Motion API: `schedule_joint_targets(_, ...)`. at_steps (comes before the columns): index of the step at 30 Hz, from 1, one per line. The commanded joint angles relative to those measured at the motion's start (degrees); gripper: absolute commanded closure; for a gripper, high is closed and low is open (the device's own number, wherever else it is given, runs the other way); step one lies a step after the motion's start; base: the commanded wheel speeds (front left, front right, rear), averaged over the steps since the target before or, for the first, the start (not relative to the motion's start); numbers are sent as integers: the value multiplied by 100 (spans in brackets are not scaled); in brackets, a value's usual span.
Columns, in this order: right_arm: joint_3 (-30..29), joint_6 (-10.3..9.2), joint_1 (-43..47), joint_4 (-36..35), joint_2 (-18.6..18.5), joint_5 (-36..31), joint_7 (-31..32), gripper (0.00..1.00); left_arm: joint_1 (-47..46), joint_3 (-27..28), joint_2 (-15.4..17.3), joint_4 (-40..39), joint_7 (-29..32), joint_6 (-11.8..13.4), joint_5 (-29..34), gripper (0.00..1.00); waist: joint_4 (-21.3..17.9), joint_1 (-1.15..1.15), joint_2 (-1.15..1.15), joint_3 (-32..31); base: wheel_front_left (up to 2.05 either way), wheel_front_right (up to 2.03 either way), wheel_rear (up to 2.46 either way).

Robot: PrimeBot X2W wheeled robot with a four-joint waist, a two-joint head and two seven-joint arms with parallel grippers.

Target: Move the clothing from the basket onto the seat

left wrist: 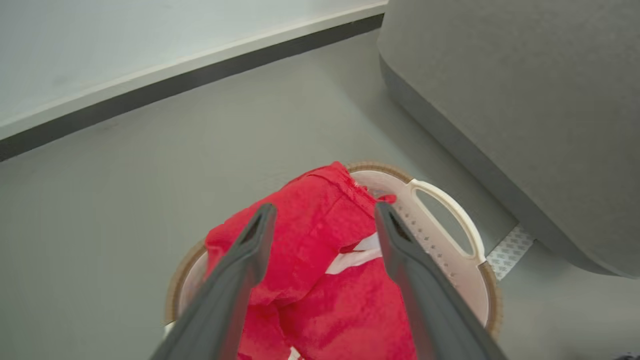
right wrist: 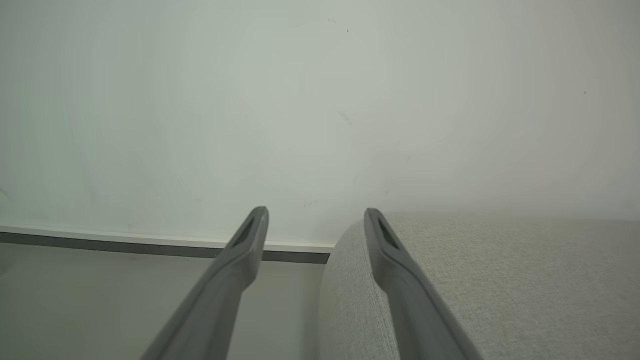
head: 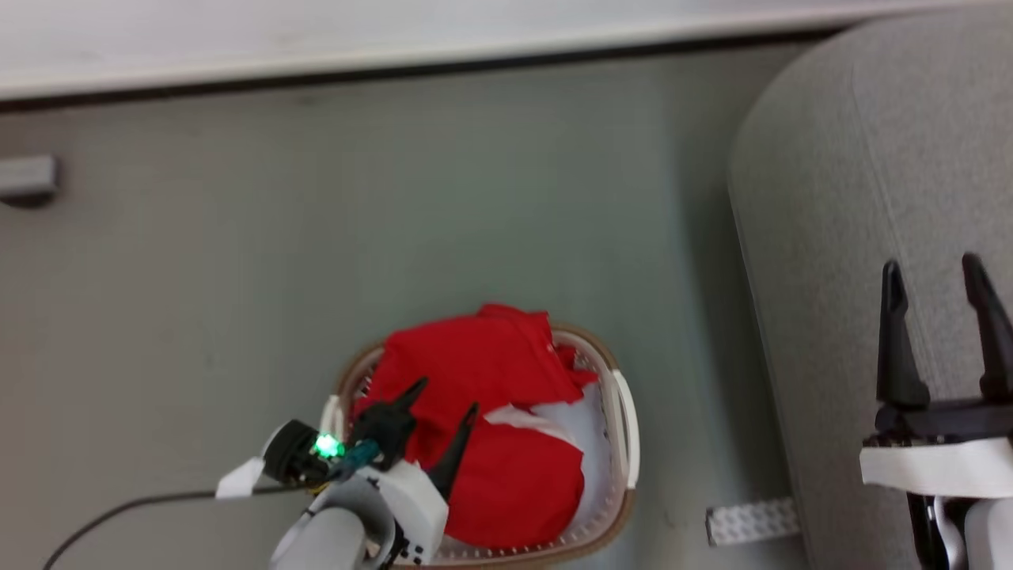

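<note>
The red clothing (head: 483,427) with a white band lies heaped in the cream basket (head: 623,427) on the floor, one fold draped over the far rim. My left gripper (head: 445,393) hovers open just above the near-left part of the heap, holding nothing. In the left wrist view its gripper (left wrist: 325,212) frames the clothing (left wrist: 310,235) and the basket (left wrist: 450,260). The grey seat (head: 855,206) rises at the right. My right gripper (head: 932,267) stands open over the seat, empty; in the right wrist view the gripper (right wrist: 315,212) points at the wall above the seat (right wrist: 500,280).
A pale wall with a dark baseboard (head: 396,71) runs along the far side of the grey floor. A white textured strip (head: 752,521) lies on the floor between basket and seat. A small grey block (head: 28,178) sits at the far left. A dark cable (head: 119,507) trails from my left arm.
</note>
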Motion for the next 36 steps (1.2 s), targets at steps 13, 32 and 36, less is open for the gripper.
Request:
schedule_joint_targets(13, 69, -14, -1019, -619, -3, 378, -16, 0, -1783, -1101, 315, 2015, 451, -42, 100, 0, -789, -1, 0, 2400, 0, 0, 0)
schedule_joint_targets(32, -21, -14, -1023, -776, -5, 625, -16, 0, -2603, -1916, 347, 3221, 198, -46, -657, 100, -860, -1, 0, 2834, 0, 0, 0)
schedule_joint_targets(36, -82, -14, -869, -598, -6, 633, -16, 0, -2295, -1997, 157, 3194, 65, -46, -926, 100, -730, -1, 0, 2281, 0, 0, 0)
